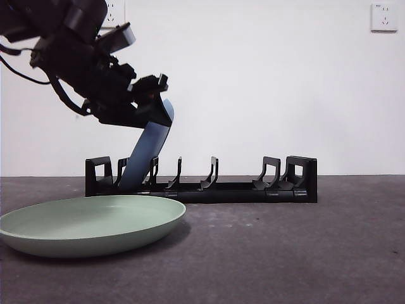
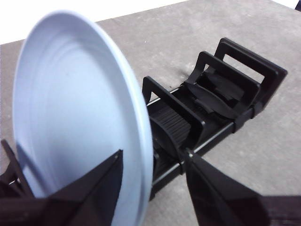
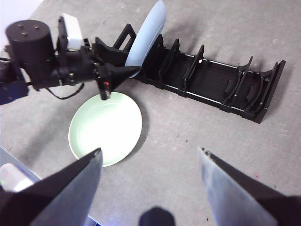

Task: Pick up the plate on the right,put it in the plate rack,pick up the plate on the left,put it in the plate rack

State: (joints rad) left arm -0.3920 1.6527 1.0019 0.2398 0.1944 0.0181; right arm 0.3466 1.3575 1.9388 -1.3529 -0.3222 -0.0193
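A pale blue plate [image 1: 147,152] [image 2: 70,94] [image 3: 148,33] stands on edge, leaning, in a slot at one end of the black plate rack [image 1: 240,190] [image 2: 235,94] [image 3: 221,80]. My left gripper [image 1: 157,98] [image 2: 153,155] [image 3: 123,73] is open around the plate's upper rim; one jaw lies against the plate's face and the other stands clear of it. In front of the rack, a pale green plate [image 1: 82,221] [image 3: 106,127] lies flat on the table. High above the table, my right gripper [image 3: 150,150] hangs open with nothing between its jaws.
The remaining rack slots hold nothing. The grey table [image 1: 304,253] stretches out right of the green plate. A white wall with a socket [image 1: 384,17] stands behind the rack.
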